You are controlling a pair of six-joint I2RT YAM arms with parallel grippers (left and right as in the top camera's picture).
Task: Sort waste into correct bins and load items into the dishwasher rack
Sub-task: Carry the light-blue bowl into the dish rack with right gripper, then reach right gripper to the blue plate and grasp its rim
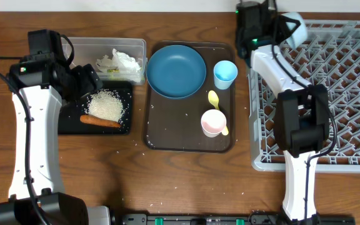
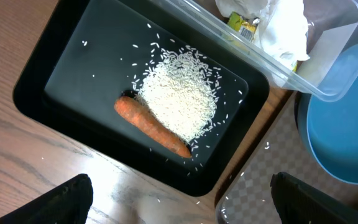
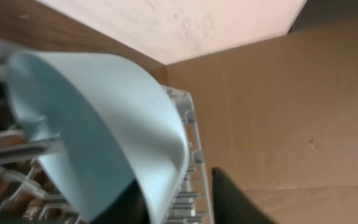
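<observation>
My right gripper (image 1: 280, 28) is open at the far left corner of the grey dishwasher rack (image 1: 330, 94), with the rim of the tilted white and light blue bowl (image 3: 92, 124) between its fingers (image 3: 185, 205). My left gripper (image 2: 191, 205) is open and empty above the black tray (image 2: 61, 81), which holds the rice heap (image 2: 182, 93) and the carrot stick (image 2: 151, 126). The clear tub (image 1: 92, 47) holds white napkins (image 2: 281, 25) and the yellow-green wrapper (image 2: 244, 25). The blue plate (image 1: 175, 70), light blue cup (image 1: 225, 74), pink cup (image 1: 213, 122) and yellow spoon (image 1: 213, 99) lie on the brown serving tray.
The brown serving tray (image 1: 180, 131) sits between the bins and the rack. Loose rice grains are scattered on the wooden table around the black tray and the serving tray. A cardboard wall stands to the right of the rack.
</observation>
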